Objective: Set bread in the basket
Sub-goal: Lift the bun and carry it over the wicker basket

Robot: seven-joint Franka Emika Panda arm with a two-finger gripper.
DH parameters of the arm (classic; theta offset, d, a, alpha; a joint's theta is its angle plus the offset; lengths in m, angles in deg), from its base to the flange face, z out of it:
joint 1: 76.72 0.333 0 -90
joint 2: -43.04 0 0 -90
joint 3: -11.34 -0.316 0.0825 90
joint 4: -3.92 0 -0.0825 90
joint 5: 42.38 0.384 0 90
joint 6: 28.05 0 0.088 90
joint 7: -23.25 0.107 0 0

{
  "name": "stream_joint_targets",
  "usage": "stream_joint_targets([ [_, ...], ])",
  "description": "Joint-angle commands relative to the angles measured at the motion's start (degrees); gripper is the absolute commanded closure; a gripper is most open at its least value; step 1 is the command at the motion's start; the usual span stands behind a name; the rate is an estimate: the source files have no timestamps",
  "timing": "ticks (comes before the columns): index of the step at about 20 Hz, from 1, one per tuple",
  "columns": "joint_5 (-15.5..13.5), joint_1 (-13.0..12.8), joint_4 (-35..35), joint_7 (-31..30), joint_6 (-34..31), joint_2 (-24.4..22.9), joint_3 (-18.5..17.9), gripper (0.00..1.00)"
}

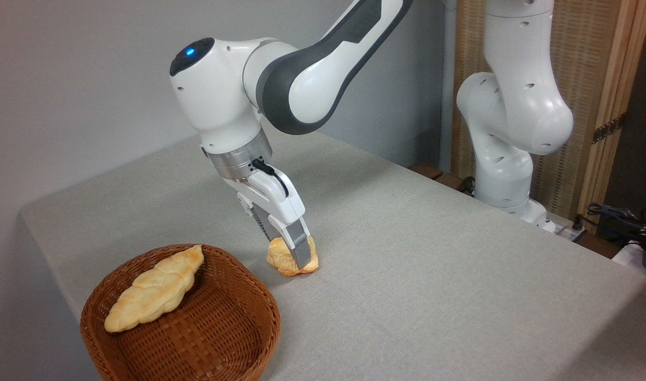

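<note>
The gripper [293, 253] is closing its jaws around the bread [292, 259], which is sitting on the table [434, 275] just beside the basket [217, 328] near the front-left edge. A twisted loaf [153, 288] is lying across the basket's left rim, and bare tabletop is stretching away to the right.

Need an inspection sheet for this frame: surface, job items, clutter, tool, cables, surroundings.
Surface: table under grey cloth, smooth, no spills seen.
Job's things: bun on the cloth, just right of the basket, not in it. Basket sits at the near left table edge.
Clutter: long pale twisted loaf lies in the basket, leaning on its left rim; nothing else seen.
Tool: tool down at the bun, fingers on either side of it; whether it grips cannot be told.
Cables: short black lead at the wrist; black cables off the table at far right.
Surroundings: grey wall; reed screen with wooden frame behind the arm's base.
</note>
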State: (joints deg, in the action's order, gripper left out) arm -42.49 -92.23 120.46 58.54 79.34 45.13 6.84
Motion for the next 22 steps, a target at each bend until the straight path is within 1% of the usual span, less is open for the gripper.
stream_joint_targets([
  [1,0.73,-0.22,-0.08,0.56,0.81,-0.50,-0.16,0.49],
  [8,0.73,-0.22,-1.84,0.56,0.20,-1.29,-0.24,0.48],
  [12,0.46,-0.13,-5.26,0.48,-0.42,-2.87,-0.33,0.45],
  [15,0.38,-0.05,-7.55,0.56,0.80,-2.79,-0.77,0.44],
  [17,0.38,0.04,-9.22,1.17,3.77,-2.61,-0.86,0.41],
  [21,0.02,0.39,-9.40,1.27,10.19,-1.04,-1.04,0.41],
  [22,0.02,0.48,-9.49,1.27,12.13,-0.68,-1.04,0.38],
])
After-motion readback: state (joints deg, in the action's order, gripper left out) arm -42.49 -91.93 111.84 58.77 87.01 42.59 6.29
